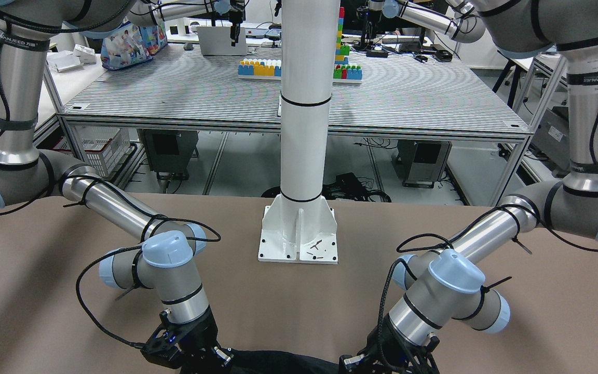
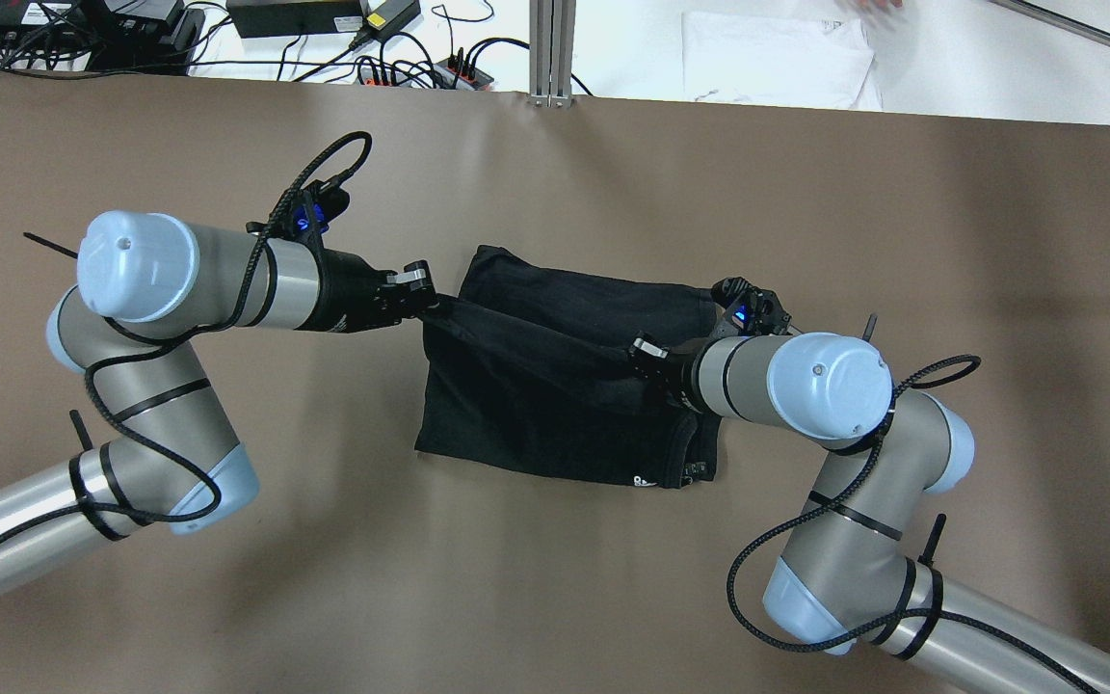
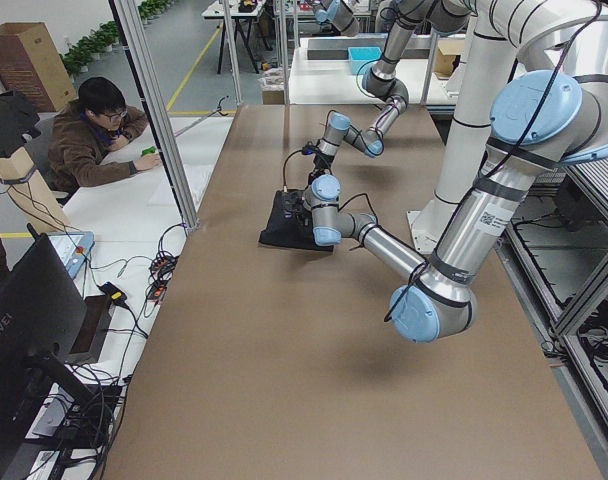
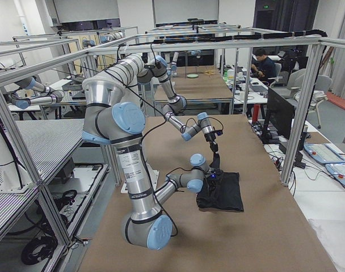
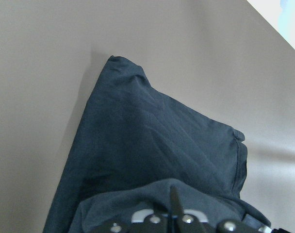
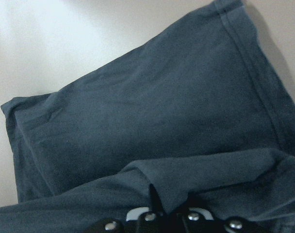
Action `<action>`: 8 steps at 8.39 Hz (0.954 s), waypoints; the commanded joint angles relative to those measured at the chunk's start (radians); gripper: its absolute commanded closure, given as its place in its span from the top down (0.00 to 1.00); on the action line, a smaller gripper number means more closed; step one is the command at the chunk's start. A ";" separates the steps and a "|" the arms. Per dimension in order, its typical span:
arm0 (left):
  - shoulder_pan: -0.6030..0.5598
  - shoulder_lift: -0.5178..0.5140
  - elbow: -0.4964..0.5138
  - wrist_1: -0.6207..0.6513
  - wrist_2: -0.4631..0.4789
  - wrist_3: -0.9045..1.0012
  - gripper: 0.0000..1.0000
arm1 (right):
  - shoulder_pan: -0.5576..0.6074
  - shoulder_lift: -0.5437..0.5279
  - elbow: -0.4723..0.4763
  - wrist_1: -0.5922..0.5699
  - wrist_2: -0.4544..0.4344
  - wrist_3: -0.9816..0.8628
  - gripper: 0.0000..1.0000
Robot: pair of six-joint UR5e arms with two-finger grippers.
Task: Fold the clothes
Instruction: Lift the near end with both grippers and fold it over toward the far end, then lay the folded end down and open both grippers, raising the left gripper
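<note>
The black garment (image 2: 555,386) lies in the middle of the brown table (image 2: 227,578), with a small white logo (image 2: 642,479) near its near right corner. My left gripper (image 2: 425,306) is shut on the garment's left edge. My right gripper (image 2: 640,355) is shut on fabric near its right side. Both hold the cloth slightly lifted, and a taut fold runs between them. In the left wrist view the fabric (image 5: 152,145) drapes over the fingers at the bottom. The right wrist view shows the fabric (image 6: 152,121) the same way. The front-facing view shows only the garment's edge (image 1: 278,363).
A white sheet (image 2: 777,58) lies beyond the table's far edge, next to cables and power strips (image 2: 401,67) and an aluminium post (image 2: 550,48). The white column base (image 1: 299,234) stands at the robot's side. An operator (image 3: 94,130) sits beside the table.
</note>
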 commanded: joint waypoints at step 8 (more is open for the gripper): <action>-0.108 -0.076 0.109 0.039 0.006 0.006 1.00 | 0.101 0.077 -0.053 -0.003 0.257 -0.041 0.94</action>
